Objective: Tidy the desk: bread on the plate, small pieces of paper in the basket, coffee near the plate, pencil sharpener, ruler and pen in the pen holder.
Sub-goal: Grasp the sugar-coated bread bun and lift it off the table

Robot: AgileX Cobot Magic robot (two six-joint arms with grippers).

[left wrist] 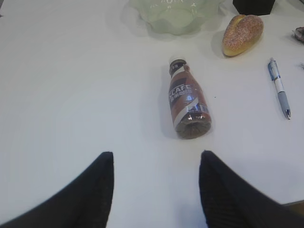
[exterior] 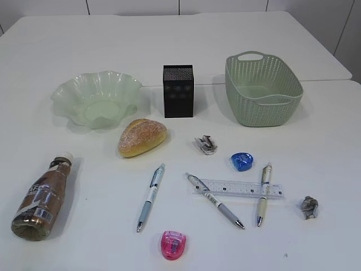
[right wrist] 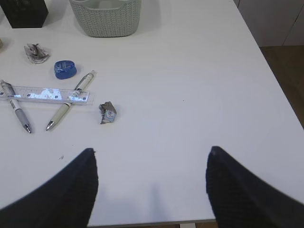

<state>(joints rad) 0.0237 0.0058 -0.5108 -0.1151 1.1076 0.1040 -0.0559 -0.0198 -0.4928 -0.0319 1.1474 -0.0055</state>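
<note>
On the white desk (exterior: 316,237) are lying three pens, two crumpled paper scraps, two pencil sharpeners (blue (exterior: 242,161), pink (exterior: 174,244)), one clear plastic ruler (exterior: 240,188), one sugar-dusted golden bun (exterior: 142,137) and one brown coffee bottle (exterior: 42,197) on its side. One ruffled pale-green glass plate (exterior: 97,97), one black mesh pen holder (exterior: 178,91) and one sage-green perforated basket (exterior: 263,89) are standing behind. The left gripper (left wrist: 156,190) and right gripper (right wrist: 152,190) are hovering, jaws apart, holding nothing.

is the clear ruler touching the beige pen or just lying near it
Touching. In the exterior view the ruler lies across the beige pen with no gap; the right wrist view shows the same crossing.
</note>
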